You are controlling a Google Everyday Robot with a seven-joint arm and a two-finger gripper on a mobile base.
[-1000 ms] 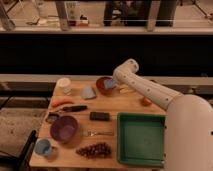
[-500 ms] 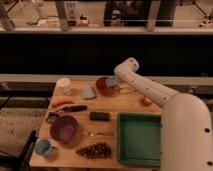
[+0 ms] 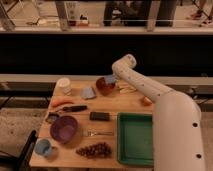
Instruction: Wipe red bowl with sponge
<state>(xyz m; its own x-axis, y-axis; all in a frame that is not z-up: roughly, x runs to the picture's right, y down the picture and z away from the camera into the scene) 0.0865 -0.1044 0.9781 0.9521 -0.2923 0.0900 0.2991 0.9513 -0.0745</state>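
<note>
Your gripper is at the far side of the table, hanging off the bent wrist over the red bowl. Its fingers are closed tight on the sponge – the blue-grey block shows right at the tip, so you have the tool in hand.

The bowl sits near the table's back edge, about midway along it, between the grey-blue flat piece on the picture's left and some pale items on its right that are too small to name. The purple bowl and green tray lie well apart toward the front and play no part here.

What matters now is how the sponge lies to the bowl. In this view the sponge sits over the bowl's far right part, at or just above the rim, and the open hollow lies down from it and toward the picture's left. From this angle you cannot tell whether the sponge is touching the bowl or hovering just clear of it. The bowl is round, so no axis needs lining up – only the sponge's height and how well it is centred matter.

My judgement is that you are at the start of the wipe itself, with the reach done. The next move likely calls for bringing the sponge down and inward to the hollow, then sweeping around. Press lightly, because a small glossy bowl can slide or tip if pushed at the rim.
</note>
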